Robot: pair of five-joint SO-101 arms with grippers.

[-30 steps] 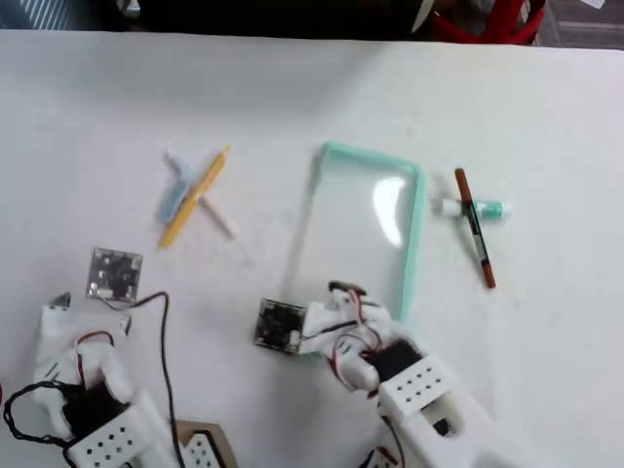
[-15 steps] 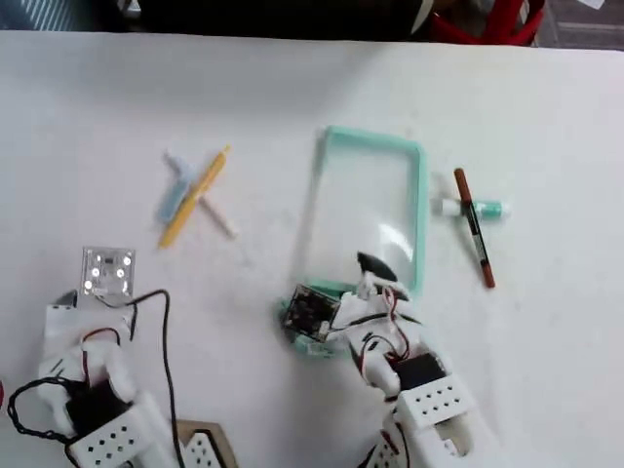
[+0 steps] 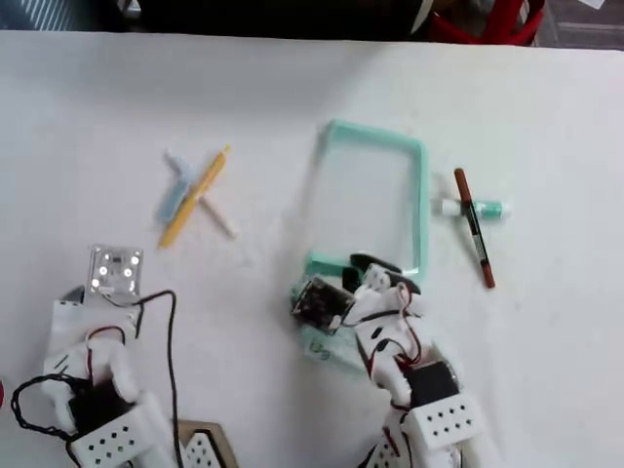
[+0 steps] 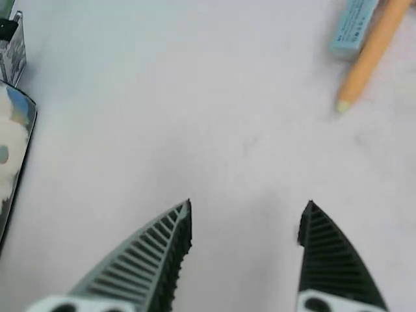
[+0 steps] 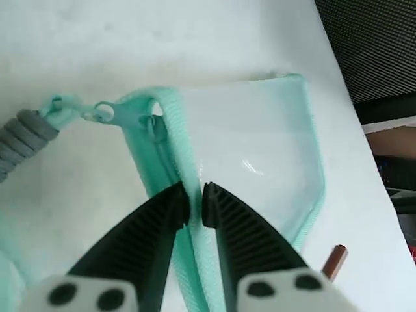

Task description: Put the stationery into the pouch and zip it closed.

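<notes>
Two hands: right hand (image 5: 195,198), seen from its wrist clamped on the mint zip edge of the pouch (image 5: 260,149) mid-worktop (image 3: 292,88), left hand (image 4: 246,224) spread open near the orange pen (image 4: 370,55); overhead adds brown pen (image 3: 475,229) right of the pouch, whose near edge has bunched up since a second ago.

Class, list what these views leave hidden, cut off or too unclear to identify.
High view: pouch, near edge hidden under the right arm.
Left wrist view: orange pencil and light blue stick, cut off by the frame edge.
Right wrist view: brown pen, mostly hidden behind the right gripper.
High view: white item under the pencil, too small to identify.
</notes>
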